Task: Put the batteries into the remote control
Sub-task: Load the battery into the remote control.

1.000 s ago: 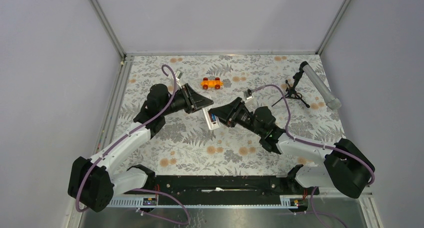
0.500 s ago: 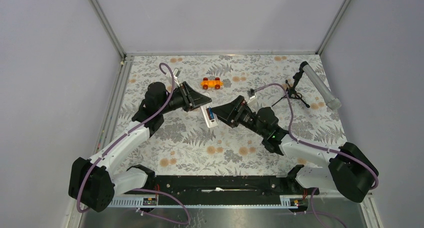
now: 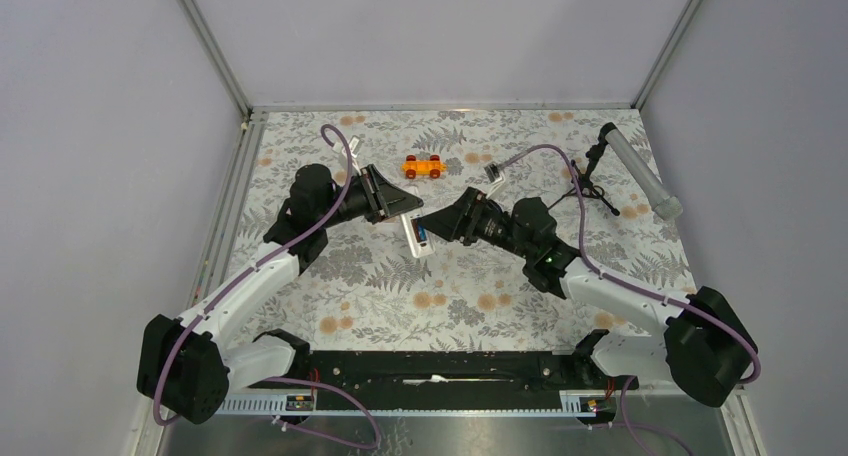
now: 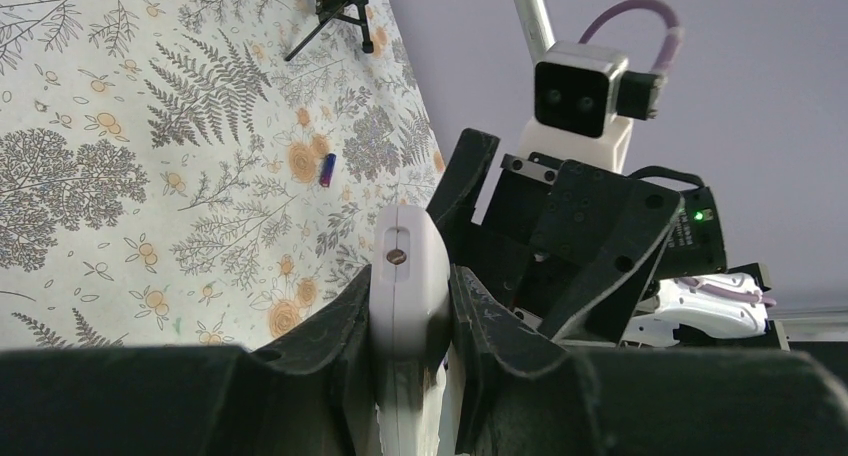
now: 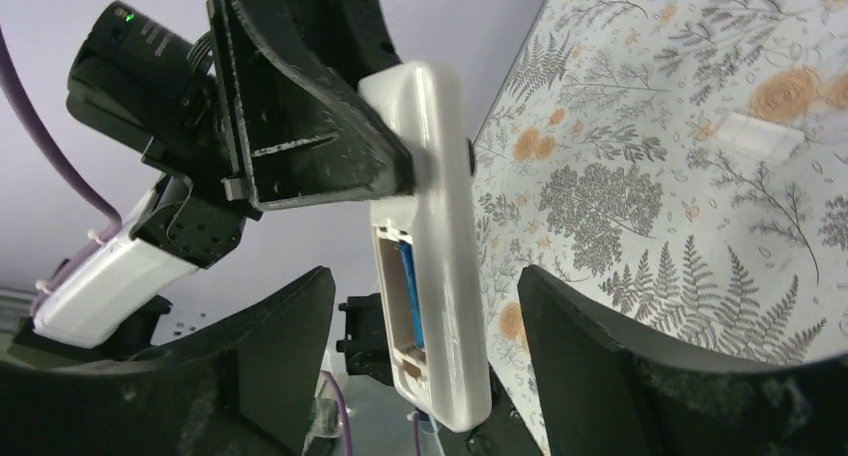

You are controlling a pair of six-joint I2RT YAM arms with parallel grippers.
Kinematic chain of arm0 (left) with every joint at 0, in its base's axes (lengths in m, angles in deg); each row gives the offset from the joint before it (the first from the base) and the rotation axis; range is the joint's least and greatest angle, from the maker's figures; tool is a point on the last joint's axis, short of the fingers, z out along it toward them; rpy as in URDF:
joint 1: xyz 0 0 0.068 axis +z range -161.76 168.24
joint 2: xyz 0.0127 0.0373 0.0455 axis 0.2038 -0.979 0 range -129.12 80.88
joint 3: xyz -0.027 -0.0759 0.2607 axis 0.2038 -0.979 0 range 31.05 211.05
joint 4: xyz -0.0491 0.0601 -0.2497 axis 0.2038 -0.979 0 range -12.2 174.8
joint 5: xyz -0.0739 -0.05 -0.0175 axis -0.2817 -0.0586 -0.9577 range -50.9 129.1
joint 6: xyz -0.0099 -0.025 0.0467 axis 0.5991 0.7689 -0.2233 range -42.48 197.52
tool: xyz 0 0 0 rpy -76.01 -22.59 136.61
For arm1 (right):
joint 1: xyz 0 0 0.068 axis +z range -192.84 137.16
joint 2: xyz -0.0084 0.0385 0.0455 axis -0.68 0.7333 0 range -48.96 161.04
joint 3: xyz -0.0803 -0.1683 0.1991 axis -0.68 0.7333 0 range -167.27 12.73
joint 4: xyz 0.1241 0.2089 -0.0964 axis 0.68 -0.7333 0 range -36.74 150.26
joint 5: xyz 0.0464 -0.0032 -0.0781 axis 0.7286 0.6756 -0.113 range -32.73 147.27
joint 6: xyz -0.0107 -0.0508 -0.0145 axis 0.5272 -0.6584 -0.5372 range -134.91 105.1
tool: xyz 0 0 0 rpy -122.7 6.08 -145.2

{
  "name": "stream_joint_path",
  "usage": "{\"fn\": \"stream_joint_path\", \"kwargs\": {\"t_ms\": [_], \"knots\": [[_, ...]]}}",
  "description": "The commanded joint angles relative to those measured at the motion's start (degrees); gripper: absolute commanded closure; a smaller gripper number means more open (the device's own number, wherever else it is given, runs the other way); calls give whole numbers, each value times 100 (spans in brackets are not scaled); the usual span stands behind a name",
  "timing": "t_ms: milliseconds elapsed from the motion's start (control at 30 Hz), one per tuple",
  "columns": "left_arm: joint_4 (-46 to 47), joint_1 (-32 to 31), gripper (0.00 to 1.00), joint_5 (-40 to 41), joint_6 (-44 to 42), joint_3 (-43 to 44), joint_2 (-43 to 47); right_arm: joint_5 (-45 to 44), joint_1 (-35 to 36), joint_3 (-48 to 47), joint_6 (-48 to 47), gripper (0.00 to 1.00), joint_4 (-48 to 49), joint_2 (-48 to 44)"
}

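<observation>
My left gripper (image 3: 398, 210) is shut on the white remote control (image 3: 414, 234) and holds it above the mat with its back bay open. In the left wrist view the remote (image 4: 408, 266) sits clamped between both fingers (image 4: 340, 321). In the right wrist view the remote (image 5: 440, 206) shows one blue battery (image 5: 410, 294) seated in its bay. My right gripper (image 5: 430, 376) is open, with its fingers (image 5: 620, 366) on either side of the remote's free end and not touching it. It shows in the top view (image 3: 434, 226). A second battery (image 4: 327, 170) lies loose on the mat.
An orange toy car (image 3: 423, 166) stands behind the grippers. A grey tube on a black tripod (image 3: 620, 166) stands at the far right. A small white flat piece (image 5: 760, 136) lies on the floral mat. Grey walls close the back and sides.
My right gripper has swung a little toward the far side and stays open around the remote's end. My left gripper has held the remote almost still.
</observation>
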Motion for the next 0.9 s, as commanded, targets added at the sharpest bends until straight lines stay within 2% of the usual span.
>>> {"fn": "stream_joint_path", "kwargs": {"t_ms": [0, 100, 233, 333, 400, 467, 567, 667, 767, 867], "knots": [[337, 23, 100, -265, -147, 275, 36, 669, -31, -477, -788, 28, -168, 233], [362, 23, 100, -280, -138, 283, 64, 598, -25, -540, -745, 38, -260, 370], [358, 23, 100, -318, -163, 310, 95, 498, -23, -506, -634, 57, -260, 496], [418, 23, 100, -353, -139, 310, 112, 497, -23, -488, -617, 68, -250, 549], [445, 23, 100, -359, -140, 323, 113, 511, -23, -501, -631, 72, -291, 591], [426, 24, 100, -353, -176, 336, 114, 537, -28, -515, -651, 68, -295, 596], [266, 28, 100, -306, -366, 360, 121, 558, -41, -519, -669, 44, -303, 456], [-7, 106, 100, -211, -640, 384, 208, 502, -134, -549, -781, 26, -500, 136], [-103, 231, 100, -258, -843, 363, 323, 345, -334, -489, -1032, 19, -840, -334], [-243, 316, 100, -373, -1094, 395, 412, 38, -479, -449, -1600, 16, -1461, -929]]}}
